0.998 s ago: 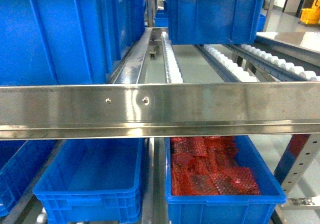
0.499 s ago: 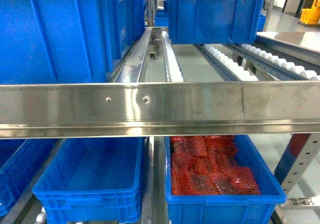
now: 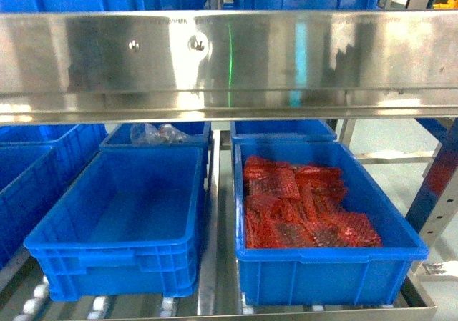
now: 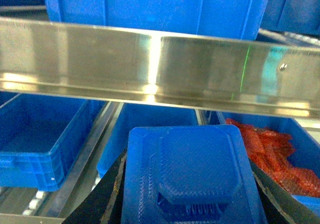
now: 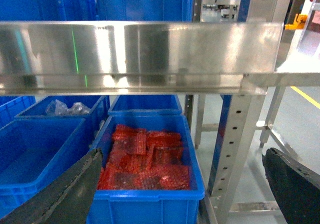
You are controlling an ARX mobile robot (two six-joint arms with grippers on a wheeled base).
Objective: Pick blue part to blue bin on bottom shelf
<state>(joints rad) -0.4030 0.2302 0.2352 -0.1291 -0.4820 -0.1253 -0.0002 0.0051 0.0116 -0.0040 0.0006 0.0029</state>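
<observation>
The blue part (image 4: 192, 174), a chunky square piece with a raised centre, fills the lower middle of the left wrist view. My left gripper (image 4: 192, 204) is shut on it, a dark finger on each side. Beyond it, under a steel crossbeam (image 4: 160, 69), lies the bottom shelf (image 3: 217, 264) with an empty blue bin (image 3: 118, 214), whose far wall (image 4: 155, 116) shows above the part. My right gripper (image 5: 182, 194) stands open and holds nothing, its fingers (image 5: 65, 194) wide apart. Neither gripper shows in the head view.
A blue bin full of red mesh-wrapped parts (image 3: 308, 206) sits right of the empty one. More blue bins stand at the far left (image 3: 28, 171) and behind (image 3: 154, 135). A perforated steel upright (image 5: 235, 134) rises at the right, and the crossbeam (image 3: 229, 56) overhangs the bins.
The head view has dropped: the steel crossbeam has moved up the frame, the upper tier's bins and rollers are nearly out of sight, and the lower bins now show in full.
</observation>
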